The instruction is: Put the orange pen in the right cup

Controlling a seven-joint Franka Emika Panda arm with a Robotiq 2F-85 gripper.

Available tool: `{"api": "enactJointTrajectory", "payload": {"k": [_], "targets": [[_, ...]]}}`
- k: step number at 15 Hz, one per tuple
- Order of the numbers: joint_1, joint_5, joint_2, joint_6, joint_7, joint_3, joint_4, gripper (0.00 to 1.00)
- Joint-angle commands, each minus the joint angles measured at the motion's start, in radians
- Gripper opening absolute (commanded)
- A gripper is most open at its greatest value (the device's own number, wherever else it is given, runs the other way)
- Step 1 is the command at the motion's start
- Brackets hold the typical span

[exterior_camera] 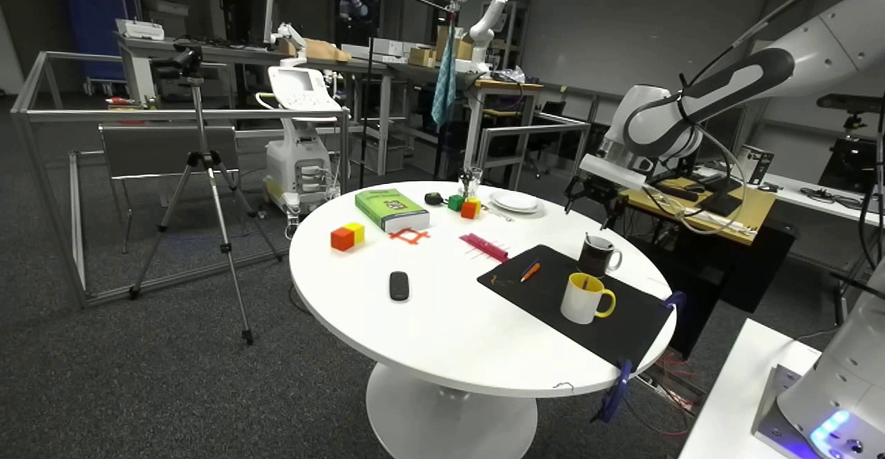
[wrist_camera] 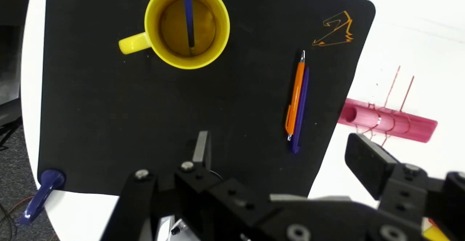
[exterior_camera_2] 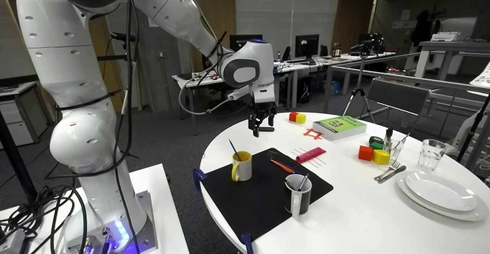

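Evidently the task stood at its first step, the pick-up: the orange pen [wrist_camera: 296, 96] had not yet been grasped, and lay flat on the black mat [wrist_camera: 145, 125] that covered part of the desk [exterior_camera_2: 352, 223]. The fingers [wrist_camera: 368, 164] were spread wide apart with nothing between them, and in both exterior views they hung in the air above the desk.

The next move, by the look of it, called for bringing the fingers over the pen, lowering them until one came down on each flank, and then closing across the barrel. Little turning seemed necessary, since the pen ran nearly square to the line joining the two tips. A violet pen [wrist_camera: 302, 106] lay right alongside, so close that whether the two touched could not be made out; a careless pinch might well take both, so one tip would probably have to slip in at that side or nudge the neighbour away.

Seen from the wrist, the orange pen lay below the fingers and ahead of them, farther up that view, its line falling within the gap between the tips, roughly midway, and its clip end nearest to them. After the lift, the carry would go to the dark cup [exterior_camera: 592, 260], taken as the one meant, which stood upright at the mat's edge with slim sticks [exterior_camera_2: 303, 182] leaning in it, and not to the yellow-handled mug [exterior_camera_2: 243, 170].
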Motion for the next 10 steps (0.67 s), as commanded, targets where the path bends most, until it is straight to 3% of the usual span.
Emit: {"api": "enactJointTrajectory", "payload": {"k": [1,5,10], "targets": [[0.008,-0.027,0.011,0.046,0.023,-0.007,-0.003,1.00],[0.001,-0.067,0.093,0.139,0.060,-0.029,0.020,1.00],[0.011,-0.064,0.213,0.175,0.061,-0.075,0.071,1.00]]}}
